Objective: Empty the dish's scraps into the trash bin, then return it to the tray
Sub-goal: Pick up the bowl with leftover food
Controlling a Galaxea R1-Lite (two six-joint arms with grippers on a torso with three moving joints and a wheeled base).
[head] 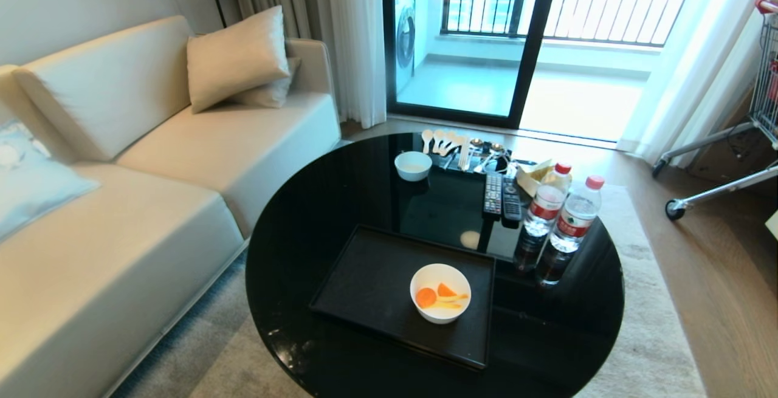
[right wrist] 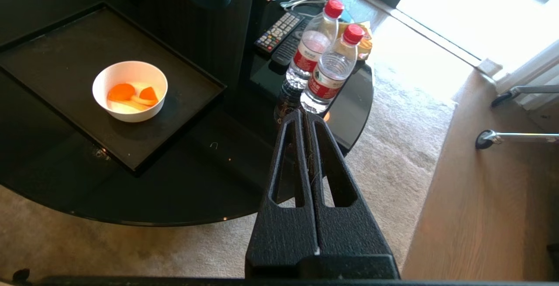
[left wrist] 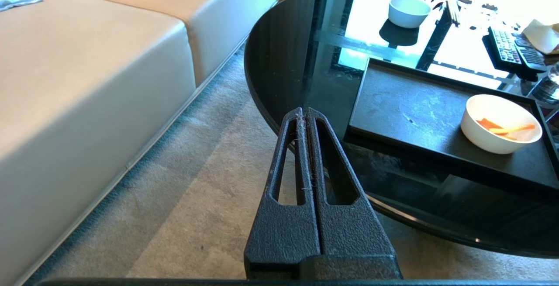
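Note:
The dish (head: 440,292) (left wrist: 501,122) (right wrist: 129,90), a deep white bowl, stands on the black tray (head: 364,282) (left wrist: 406,107) (right wrist: 56,54) on the round black table. In it lie the scraps (head: 439,296) (right wrist: 131,96): orange carrot slices and pale strips. The trash bin is out of view. My left gripper (left wrist: 303,110) is shut and empty, low beside the table's edge on the sofa side. My right gripper (right wrist: 304,113) is shut and empty, over the table's rim near the two bottles, off to the side of the dish. Neither arm shows in the head view.
Two water bottles (head: 559,216) (right wrist: 325,61) stand at the table's right side. Behind them lie two remotes (head: 501,196), a smaller white bowl (head: 413,165), spoons and cutlery (head: 462,147). A cream sofa (head: 121,203) runs along the left; a wheeled cart (head: 729,161) stands at the right.

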